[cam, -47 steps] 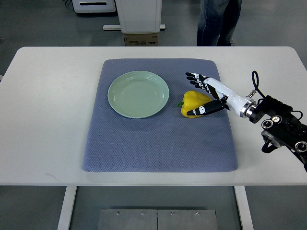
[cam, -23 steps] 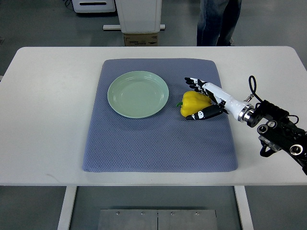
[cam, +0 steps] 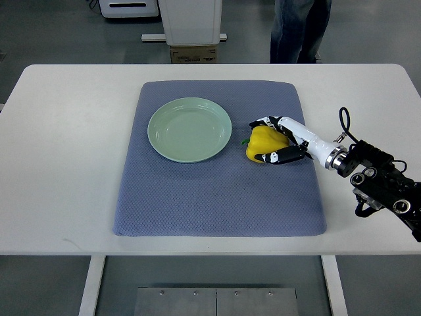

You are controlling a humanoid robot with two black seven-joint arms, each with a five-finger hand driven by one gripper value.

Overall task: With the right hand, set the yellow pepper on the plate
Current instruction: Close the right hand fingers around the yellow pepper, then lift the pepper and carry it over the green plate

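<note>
while the yellow pepper sits on the blue-grey mat just right of the plate, the right hand is wrapped around it from the side away from the plate. its fingers curl over the pepper's far edge and its thumb presses along the near edge, so the hand grips the pepper between them. the pepper rests on the mat, close to the plate's rim but apart from it, its green stem pointing toward the plate. the plate is pale green and lies on the mat's upper left part. the right arm reaches in from well right of the plate, over the white table. beyond the plate, past the table's far edge, a person's legs stand on the floor.
</note>
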